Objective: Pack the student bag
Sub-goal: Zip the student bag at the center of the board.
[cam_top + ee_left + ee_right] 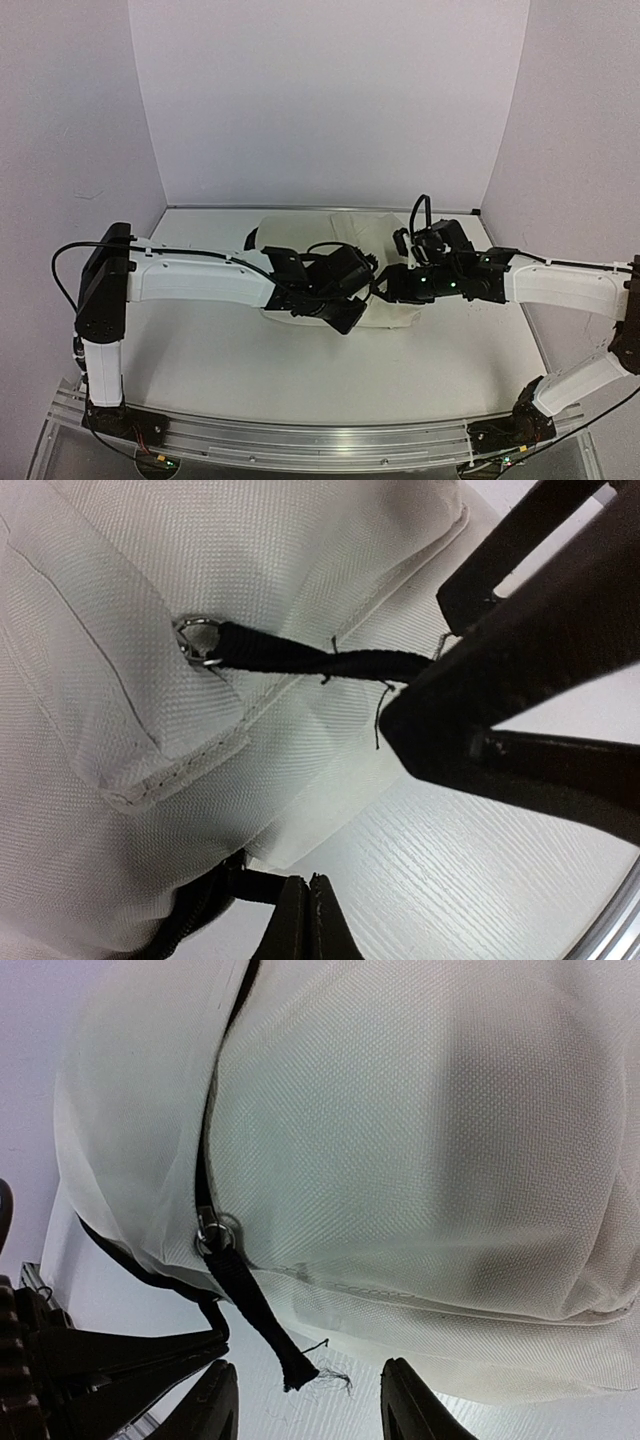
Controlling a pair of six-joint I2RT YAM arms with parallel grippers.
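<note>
We take the zip to be the step in hand. The student bag [300, 232] lies on the worktop [250, 360] toward its far side, with both arms reaching over its near edge. Our right fingers [410, 1405] are spread, and the frayed end of the black pull cord [250, 1305] hangs between them, not yet gripped. Our left fingers [292, 925] are pressed together, seemingly pinching a black strip at the bag's edge to brace it. Next, we judge, the right fingers must close on the cord and draw it along the zip; which way, we cannot tell.
</note>
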